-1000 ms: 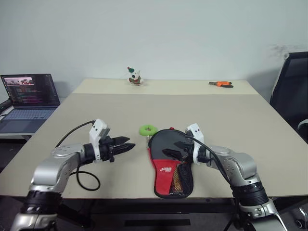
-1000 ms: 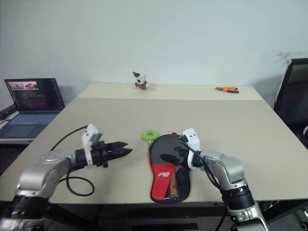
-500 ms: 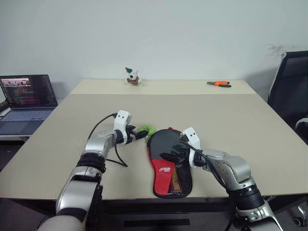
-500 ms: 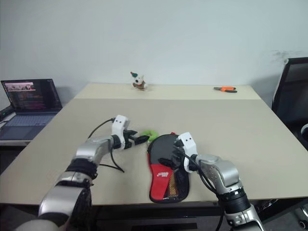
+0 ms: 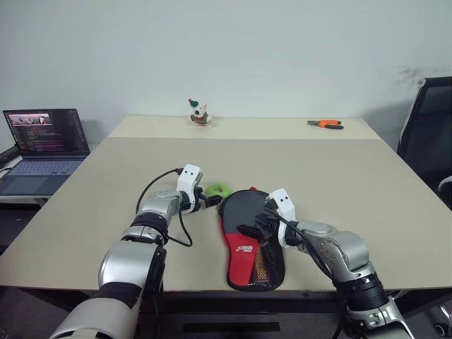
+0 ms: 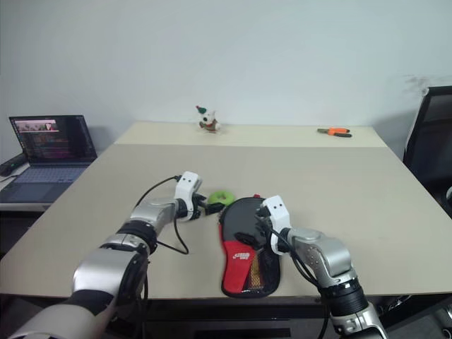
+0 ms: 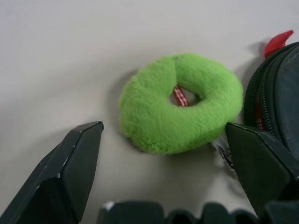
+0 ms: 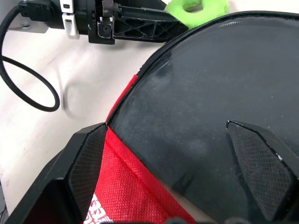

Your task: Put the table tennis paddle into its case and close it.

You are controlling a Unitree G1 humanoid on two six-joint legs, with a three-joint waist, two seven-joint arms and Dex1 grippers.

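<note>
You are working at the near edge of the table (image 5: 353,183), where the case (image 5: 244,251) is lying flat between your two arms, black end away from you and red end toward you. The black upper part is facing up, and the table tennis paddle is probably lying inside; from these views you cannot tell for sure.

Your right gripper (image 5: 256,221) is hovering over the black upper part with its fingers spread wide, gripping nothing. Judging by that, you are using it to steady the case, so be pressing down lightly rather than pinching.

Your left gripper (image 5: 210,200) is also standing wide and empty, just beside the case's upper left edge. The green plush ring (image 7: 180,100) is sitting between its fingers, touching or nearly touching the zip (image 7: 260,93).

A small metal piece (image 7: 223,151) is showing by the case-side finger, possibly the zip pull. If so, be aiming for it, not the ring, and be narrowing the fingers before you are drawing along the edge.
</note>
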